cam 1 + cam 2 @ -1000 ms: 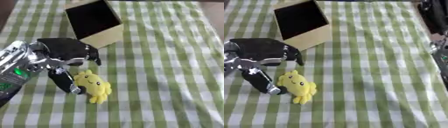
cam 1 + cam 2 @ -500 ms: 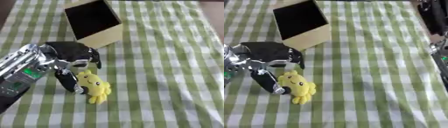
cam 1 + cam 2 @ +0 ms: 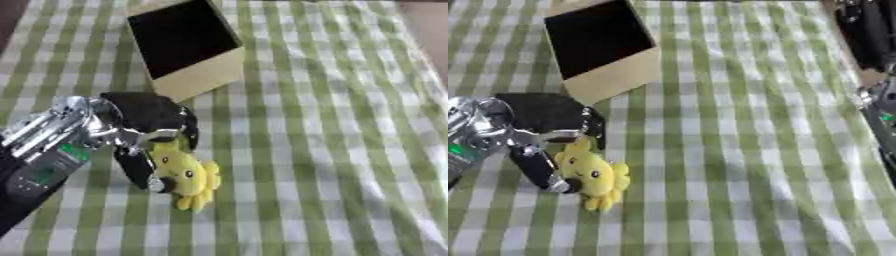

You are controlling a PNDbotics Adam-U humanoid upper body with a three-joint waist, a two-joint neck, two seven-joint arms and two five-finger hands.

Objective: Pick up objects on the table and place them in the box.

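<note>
My left hand [image 3: 144,117], black with a silver wrist, reaches in from the lower left and sits over the small yellow plush toy with a smiling face [image 3: 185,175]. Its thumb [image 3: 140,167] points down along the toy's left side and touches it; the curled black fingers [image 3: 187,131] arch over the toy's top, so the hand closes round the toy, which lies on the desk. The desk carries a green-and-white checked cloth [image 3: 332,130]. Beyond the fingers, near them, stands the tan cardboard box with a dark open interior [image 3: 185,47], upright so its opening faces up. My right hand shows only as dark parts at the right edge [image 3: 878,107]; I cannot tell how its fingers stand.
</note>
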